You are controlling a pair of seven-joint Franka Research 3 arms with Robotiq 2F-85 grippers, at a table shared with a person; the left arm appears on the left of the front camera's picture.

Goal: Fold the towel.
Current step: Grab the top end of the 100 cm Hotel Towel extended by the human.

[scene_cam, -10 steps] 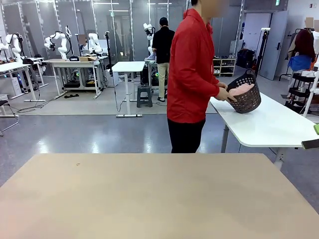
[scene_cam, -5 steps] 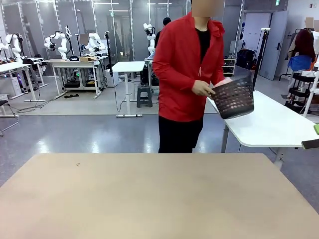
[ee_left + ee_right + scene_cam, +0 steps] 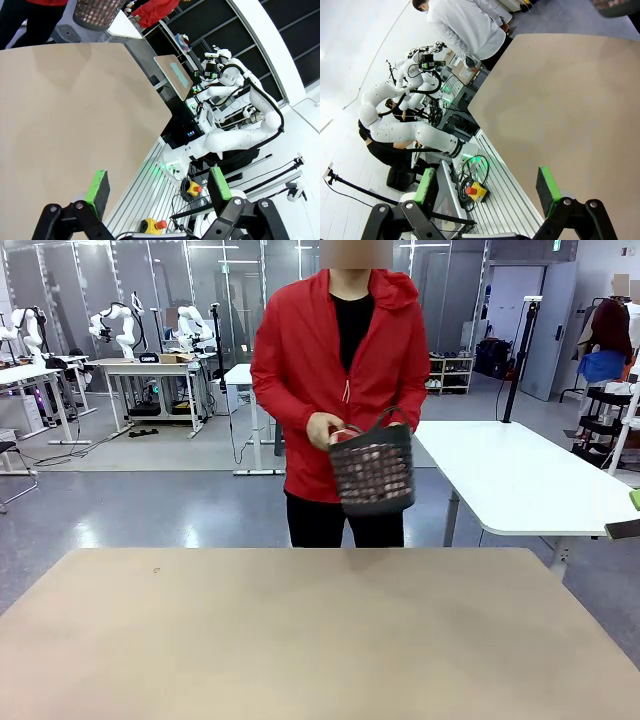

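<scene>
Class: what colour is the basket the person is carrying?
The basket is dark grey-black, with a lattice of small holes. It is clearest in the front view.

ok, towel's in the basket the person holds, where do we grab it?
Best bet: pinch the bunched pink towel at the rim of the dark basket, from above through the open top; its mesh walls close off every side. Keep clear of the person's hand on the rim.

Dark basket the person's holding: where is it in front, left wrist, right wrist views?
Front view: basket at centre, held by the person beyond the tan table.
Left wrist view: basket at the top edge, left of centre.
Right wrist view: dark sliver in the top right corner, likely the basket.
Shared landmark: the tan table.
</scene>
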